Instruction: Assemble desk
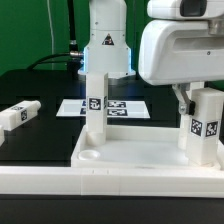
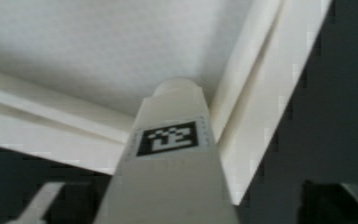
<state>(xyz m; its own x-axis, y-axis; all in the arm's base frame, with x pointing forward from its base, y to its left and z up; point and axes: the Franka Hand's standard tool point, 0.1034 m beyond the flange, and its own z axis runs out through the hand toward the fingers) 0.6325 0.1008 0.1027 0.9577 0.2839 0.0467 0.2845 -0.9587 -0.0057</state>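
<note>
The white desk slab (image 1: pixel 140 160) lies flat with its rim up near the front of the table. One leg (image 1: pixel 95 112) stands upright in a far socket toward the exterior view's left. A second leg (image 1: pixel 206 125) stands at the slab's corner on the exterior view's right. My gripper (image 1: pixel 196 98) is lowered over that second leg. In the wrist view this tagged leg (image 2: pixel 172 140) rises between my fingers, and my gripper (image 2: pixel 185 205) is open, with a dark gap showing beside one fingertip (image 2: pixel 332 200). The slab (image 2: pixel 87 50) lies beyond it.
A loose leg (image 1: pixel 18 114) lies on the black table at the exterior view's left. The marker board (image 1: pixel 125 106) lies flat behind the slab. A long low white rail (image 1: pixel 60 186) runs along the front. The robot's base (image 1: pixel 105 45) stands at the back.
</note>
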